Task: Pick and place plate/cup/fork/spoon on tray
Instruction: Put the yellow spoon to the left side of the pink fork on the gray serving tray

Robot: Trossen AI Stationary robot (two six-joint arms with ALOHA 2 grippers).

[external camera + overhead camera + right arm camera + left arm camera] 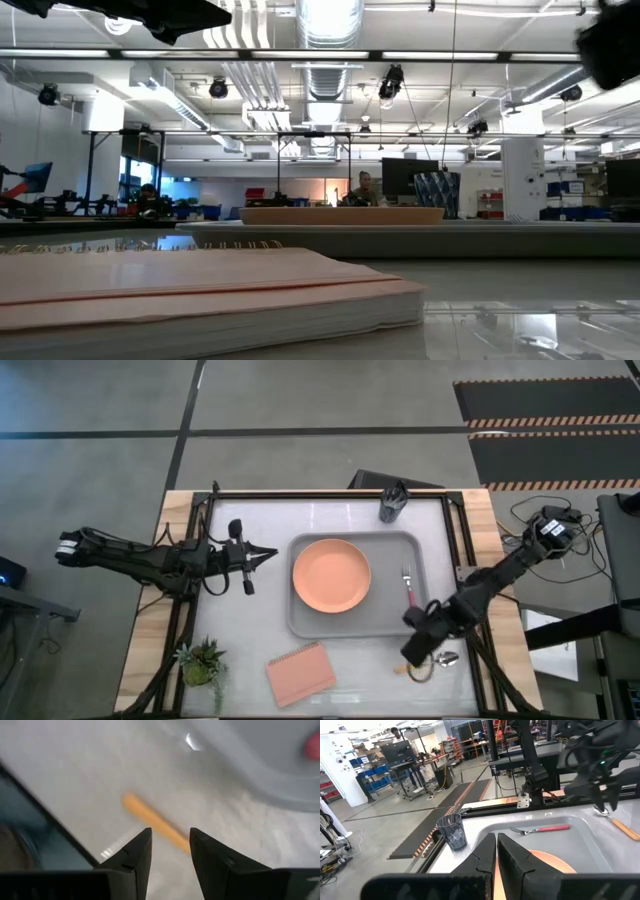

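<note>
The salmon-orange plate lies on the left half of the light-grey tray. The red-pink-handled fork lies on the tray's right half. The dark cup stands on the table beyond the tray's far edge. The orange-handled spoon lies on the table off the tray's near right corner. My right gripper is open over the spoon's handle, one finger on either side, with no touch showing. My left gripper is shut and empty, left of the tray.
A salmon-pink spiral notebook lies near the table's front edge, left of the spoon. A small potted plant stands at the near left corner. Bare table lies between the tray and the left edge.
</note>
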